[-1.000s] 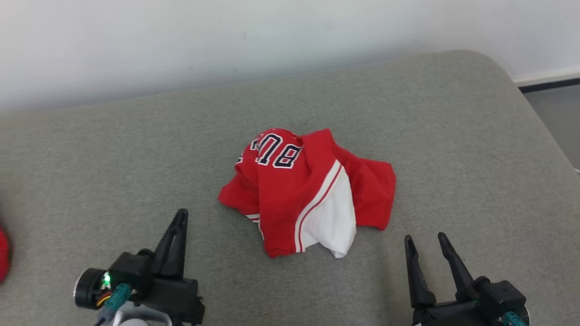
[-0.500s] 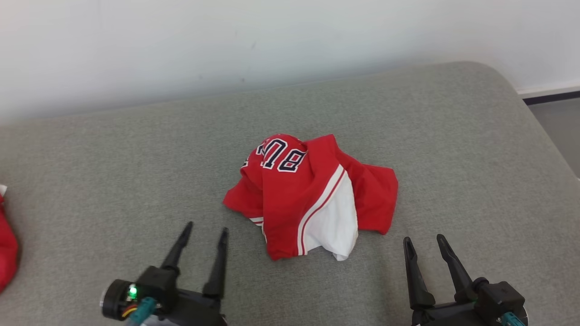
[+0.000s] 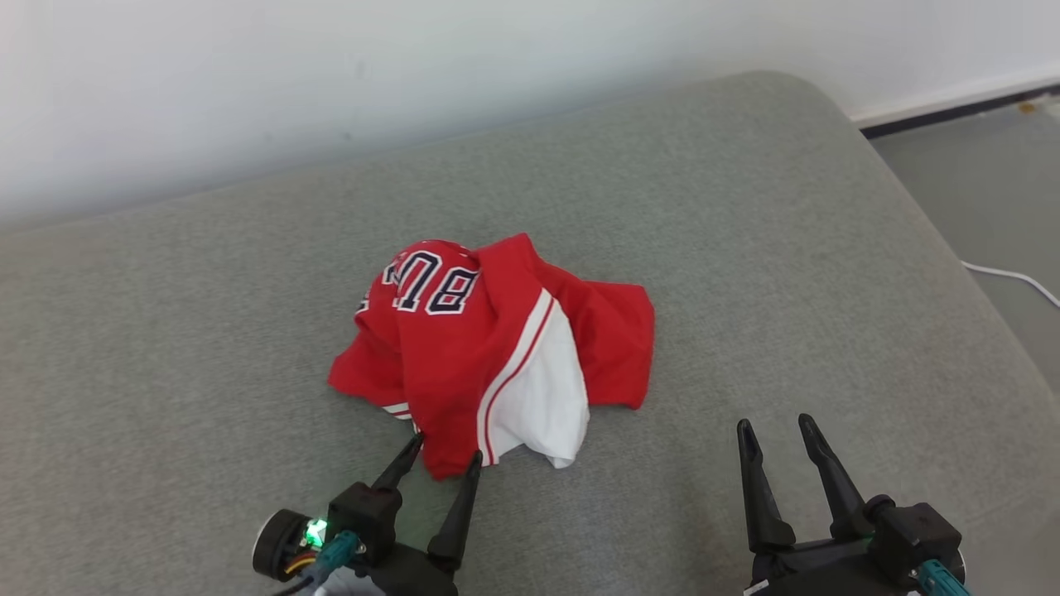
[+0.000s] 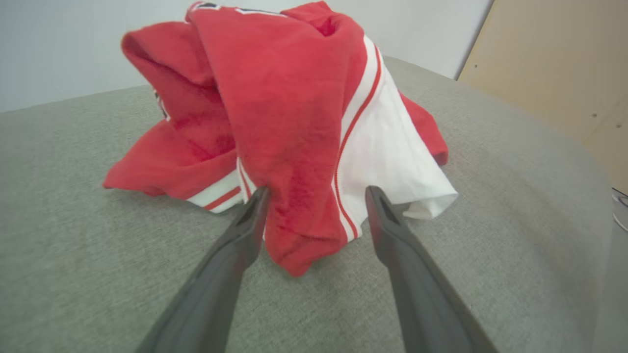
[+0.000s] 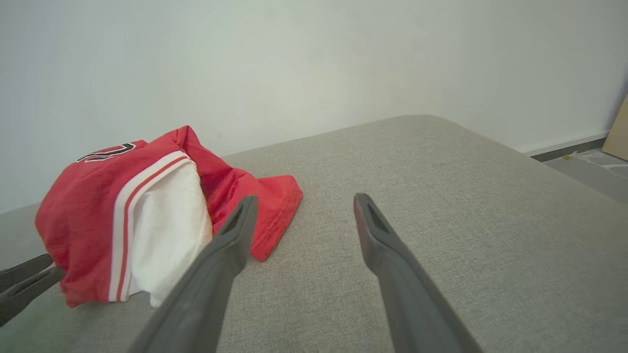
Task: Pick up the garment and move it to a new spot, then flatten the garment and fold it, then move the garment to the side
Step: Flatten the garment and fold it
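Observation:
The garment point(image 3: 489, 348) is a crumpled red jersey with a white panel and dark numbers, heaped in the middle of the grey cushion point(image 3: 745, 248). My left gripper point(image 3: 443, 455) stands open at its near edge, with a red fold between the two fingers. In the left wrist view the left gripper point(image 4: 316, 193) has that fold of the garment point(image 4: 294, 122) between its tips, the jaws apart. My right gripper point(image 3: 774, 430) is open at the lower right, apart from the cloth. In the right wrist view the right gripper point(image 5: 301, 201) points past the garment point(image 5: 137, 215), which lies to its left.
A white wall point(image 3: 331, 66) runs behind the cushion. The cushion's rounded right edge drops to a grey floor point(image 3: 994, 190), where a white cable point(image 3: 1014, 277) lies. A tan panel point(image 4: 554, 73) stands at the right in the left wrist view.
My left gripper has opened and moved right and forward until its fingers straddle the garment's near fold. The head camera has shifted, so the whole picture slid left. The right gripper has moved slightly right, away from the garment.

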`<state>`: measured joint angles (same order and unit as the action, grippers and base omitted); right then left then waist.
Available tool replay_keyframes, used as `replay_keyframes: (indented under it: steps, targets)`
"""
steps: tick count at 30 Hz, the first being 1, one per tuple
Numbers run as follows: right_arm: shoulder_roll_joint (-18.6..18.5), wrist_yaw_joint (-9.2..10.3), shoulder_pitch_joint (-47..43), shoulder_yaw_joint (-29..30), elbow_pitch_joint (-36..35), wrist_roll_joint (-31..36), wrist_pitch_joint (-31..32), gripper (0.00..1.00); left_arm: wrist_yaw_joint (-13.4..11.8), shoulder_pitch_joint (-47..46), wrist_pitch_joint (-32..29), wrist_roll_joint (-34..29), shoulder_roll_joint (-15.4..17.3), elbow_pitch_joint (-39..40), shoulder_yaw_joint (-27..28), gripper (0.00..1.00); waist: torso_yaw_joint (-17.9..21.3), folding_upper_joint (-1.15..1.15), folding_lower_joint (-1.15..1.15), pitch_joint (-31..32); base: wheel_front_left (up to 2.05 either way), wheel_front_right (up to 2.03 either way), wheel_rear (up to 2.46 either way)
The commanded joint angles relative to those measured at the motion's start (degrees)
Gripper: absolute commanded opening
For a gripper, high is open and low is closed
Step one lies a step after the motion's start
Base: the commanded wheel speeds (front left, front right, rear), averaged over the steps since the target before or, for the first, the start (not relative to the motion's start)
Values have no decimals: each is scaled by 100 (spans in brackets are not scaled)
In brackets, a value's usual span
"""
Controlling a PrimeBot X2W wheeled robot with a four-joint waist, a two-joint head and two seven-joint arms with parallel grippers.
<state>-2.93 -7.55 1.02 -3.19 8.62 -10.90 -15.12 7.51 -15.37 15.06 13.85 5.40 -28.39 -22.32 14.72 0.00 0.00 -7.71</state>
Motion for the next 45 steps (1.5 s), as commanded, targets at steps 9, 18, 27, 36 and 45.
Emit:
replay_keyframes:
  steps: [9,18,27,36,45]
  targets:
    - [10,13,76,62,-24,-61,-4,100,-17,-616,19,32,-101,-907,17,0,199,0,0,-205,0,0,0]
    - [8,13,-9,54,10,-60,-4,100,-15,-546,19,5,-76,-635,340,0,-103,0,0,-6,0,0,0]
    - [8,13,-230,97,52,-110,-4,100,-14,-86,19,-182,490,600,919,0,-658,0,0,270,0,0,0]
    - [8,13,-293,46,79,-137,-4,100,-259,879,-153,-42,1162,1249,1391,0,-889,0,0,383,0,0,0]
    - [8,13,-363,83,143,-32,-4,100,-441,1135,-172,113,990,1195,1425,100,-947,0,0,524,0,0,0]
